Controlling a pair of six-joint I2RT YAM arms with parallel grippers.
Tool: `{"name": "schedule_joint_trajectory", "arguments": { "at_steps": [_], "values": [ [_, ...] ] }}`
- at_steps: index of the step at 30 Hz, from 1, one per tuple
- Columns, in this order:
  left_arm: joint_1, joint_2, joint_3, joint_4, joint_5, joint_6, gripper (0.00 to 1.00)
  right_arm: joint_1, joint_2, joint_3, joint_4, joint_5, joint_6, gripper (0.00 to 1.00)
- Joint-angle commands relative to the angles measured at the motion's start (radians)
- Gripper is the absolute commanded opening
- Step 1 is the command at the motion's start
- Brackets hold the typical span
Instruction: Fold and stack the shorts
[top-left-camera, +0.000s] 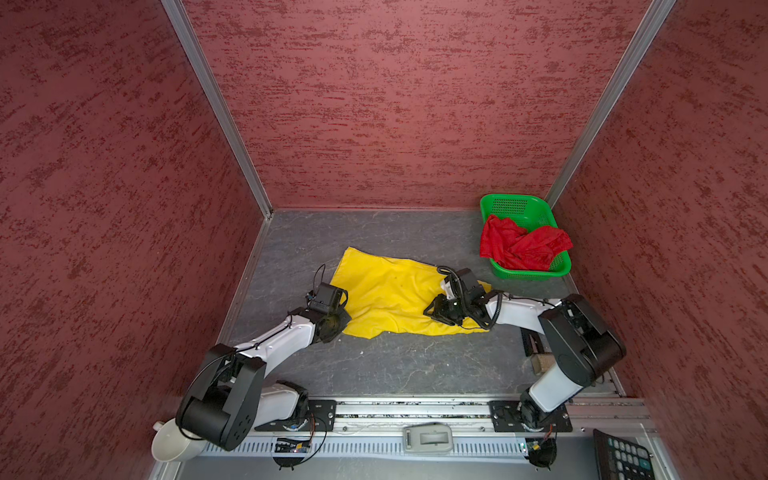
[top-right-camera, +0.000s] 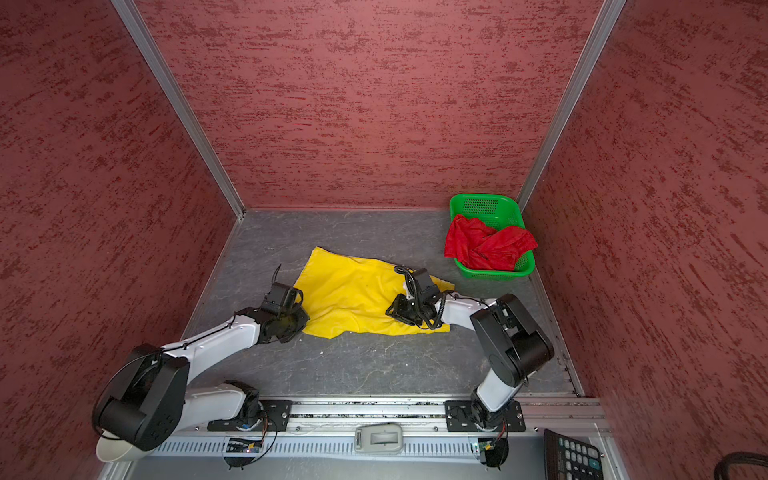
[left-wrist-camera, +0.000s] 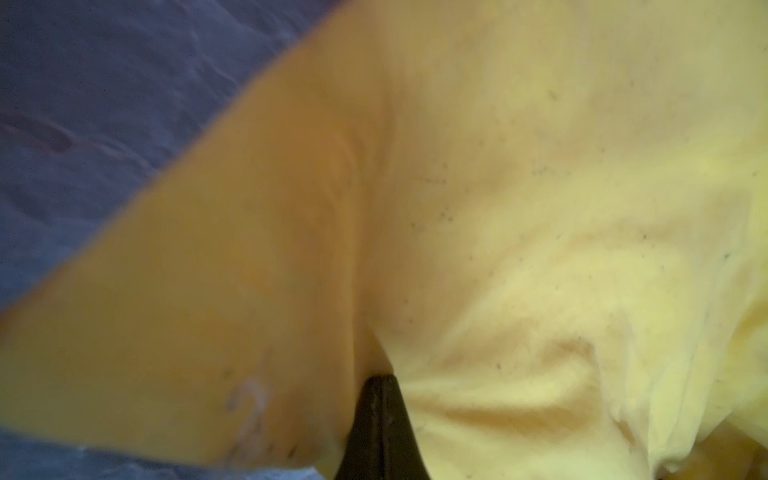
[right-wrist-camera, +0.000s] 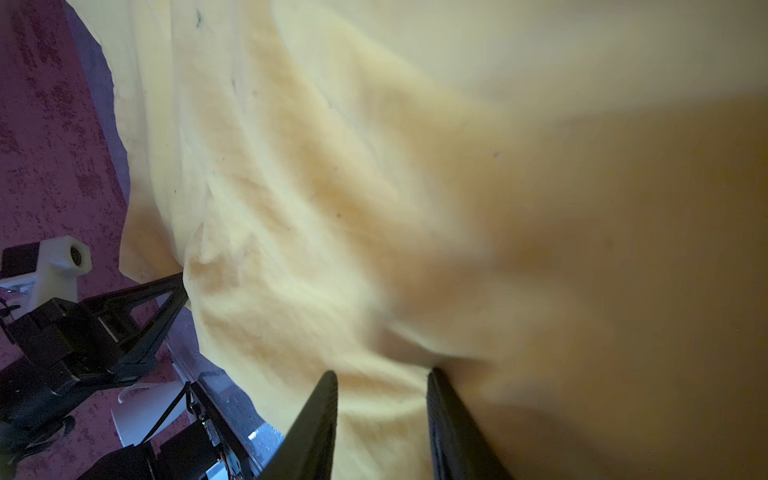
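The yellow shorts (top-left-camera: 390, 291) (top-right-camera: 353, 291) lie spread flat in the middle of the grey table in both top views. My left gripper (top-left-camera: 344, 316) (left-wrist-camera: 380, 379) is at their left edge, jaws together and shut on a pinch of the yellow fabric (left-wrist-camera: 519, 249). My right gripper (top-left-camera: 432, 309) (right-wrist-camera: 382, 372) rests on their right part, jaws apart, with a ridge of yellow cloth (right-wrist-camera: 374, 208) lying between the fingers. The red shorts (top-left-camera: 519, 245) (top-right-camera: 486, 245) sit crumpled in the green basket (top-left-camera: 534, 275) at the back right.
Textured red walls close in the table on three sides. A small block (top-left-camera: 540, 361) lies by the right arm's base. Along the front rail are a white cup (top-left-camera: 170, 446), a grey device (top-left-camera: 428, 437) and a calculator (top-left-camera: 623, 457).
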Motion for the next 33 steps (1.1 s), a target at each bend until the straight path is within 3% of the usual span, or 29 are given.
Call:
{"name": "schedule_joint_trajectory", "arguments": {
  "at_steps": [1, 5, 9, 14, 17, 19, 24, 27, 33],
  "values": [
    [0.052, -0.007, -0.068, -0.031, -0.029, -0.011, 0.00, -0.044, 0.028, -0.061, -0.093, 0.077, -0.032, 0.38],
    [0.055, -0.026, -0.049, -0.074, -0.062, -0.023, 0.00, -0.039, 0.023, -0.069, -0.081, 0.068, -0.026, 0.39],
    [0.070, -0.098, -0.028, -0.126, -0.069, -0.003, 0.02, 0.040, 0.045, -0.047, 0.005, 0.041, 0.052, 0.39],
    [0.016, -0.234, 0.072, -0.165, -0.096, 0.110, 0.26, 0.126, 0.087, 0.060, 0.083, 0.045, 0.137, 0.40],
    [-0.067, -0.250, 0.158, -0.135, -0.138, 0.243, 0.39, 0.126, 0.043, 0.134, 0.048, 0.061, 0.115, 0.41],
    [-0.110, -0.222, 0.208, -0.084, -0.109, 0.353, 0.45, 0.114, -0.001, 0.183, -0.031, 0.083, 0.067, 0.42],
    [-0.228, -0.074, 0.321, 0.068, -0.005, 0.610, 0.56, -0.013, -0.152, 0.168, -0.148, 0.083, -0.009, 0.44],
    [-0.331, 0.042, 0.397, 0.157, 0.005, 0.794, 0.59, -0.122, -0.264, 0.113, -0.208, 0.079, -0.059, 0.44],
    [-0.492, 0.320, 0.597, 0.242, 0.176, 1.136, 0.67, -0.378, -0.406, 0.007, -0.290, -0.015, -0.152, 0.45]
  ]
}}
